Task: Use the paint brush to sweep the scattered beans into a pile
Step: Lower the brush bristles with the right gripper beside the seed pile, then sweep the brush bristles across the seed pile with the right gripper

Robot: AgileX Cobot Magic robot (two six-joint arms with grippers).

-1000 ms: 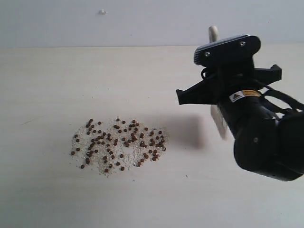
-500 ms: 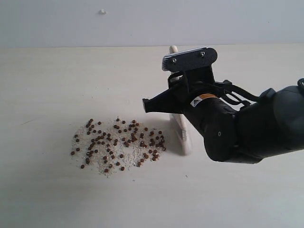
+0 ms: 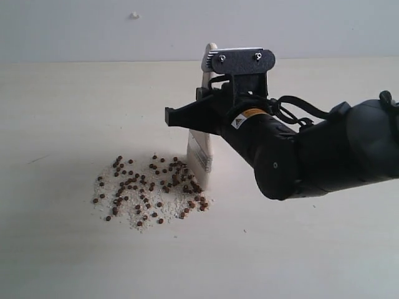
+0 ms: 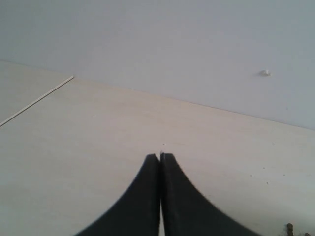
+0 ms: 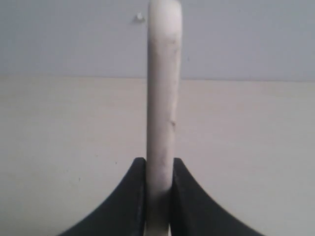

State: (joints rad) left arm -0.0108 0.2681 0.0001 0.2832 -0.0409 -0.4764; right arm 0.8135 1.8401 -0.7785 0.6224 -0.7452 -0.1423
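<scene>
Brush [image 3: 201, 154] is pinched upright by its stiff handle in right gripper [image 5: 158, 167], soft bristles set down at edge of beans [image 3: 149, 187], judged light and roll-prone; left gripper [image 4: 160, 158] is pressed together, empty.

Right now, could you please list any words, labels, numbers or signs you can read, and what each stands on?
None can be read. The orange-and-white sticker on the right arm shows a dark triangle sign, but any wording is too small to read.
</scene>
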